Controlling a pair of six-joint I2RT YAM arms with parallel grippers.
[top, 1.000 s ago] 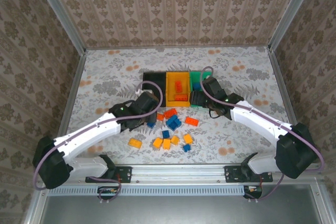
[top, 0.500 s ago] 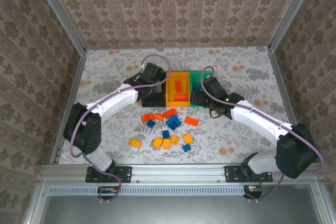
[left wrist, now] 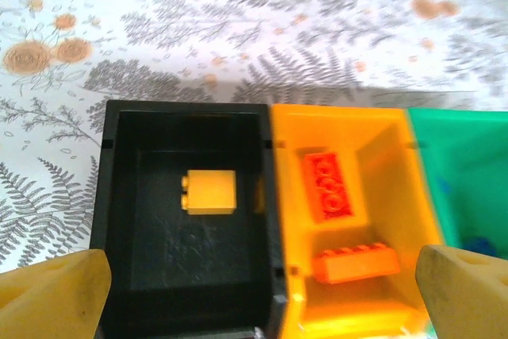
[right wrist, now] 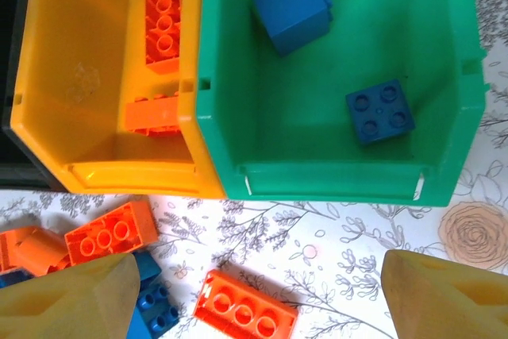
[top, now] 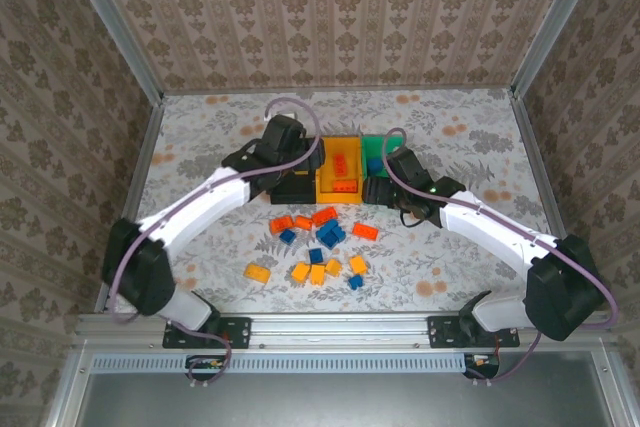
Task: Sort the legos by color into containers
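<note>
My left gripper hangs open over the black bin, with nothing between its fingers. One yellow brick lies on that bin's floor. The orange-yellow bin beside it holds two red-orange bricks. The green bin holds two blue bricks. My right gripper is open just in front of the green bin, above a red-orange brick on the table. Several loose legos in yellow, red-orange and blue lie scattered in front of the bins.
The three bins stand joined in a row at the table's middle. Wallpapered walls and metal posts close in the table on three sides. Both arms reach in from the near rail.
The left arm swung from the loose pile up to the black bin and its jaws went from shut to open. The right arm has stayed where it was.
</note>
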